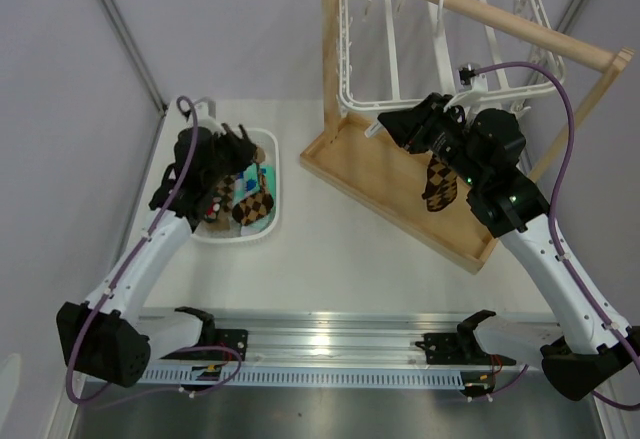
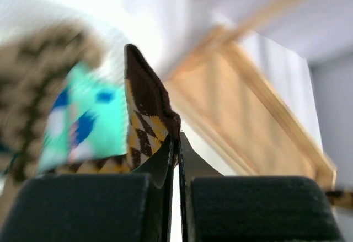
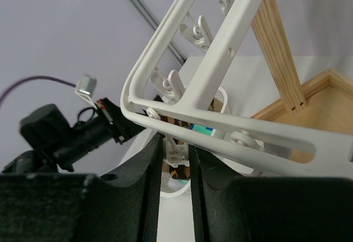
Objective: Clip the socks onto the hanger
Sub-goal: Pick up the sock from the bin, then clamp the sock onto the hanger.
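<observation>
At the white mesh basket on the left of the table, a brown-and-tan argyle sock is pinched at a raised fold by the left gripper, whose fingers are pressed flat together on the fabric. A mint green sock with blue marks is seen just behind it, out of focus, and more argyle socks are heaped in the basket.

Across the table, the white grid-frame hanger is hung from the rod of the light wooden stand. The right gripper is raised to the near corner of the frame, just under its small dangling clips; its fingers are drawn nearly together, only a narrow slit being left. Whether a clip is caught in that slit cannot be told. A second argyle sock is seen hanging by the right arm, above the stand's tray.
</observation>
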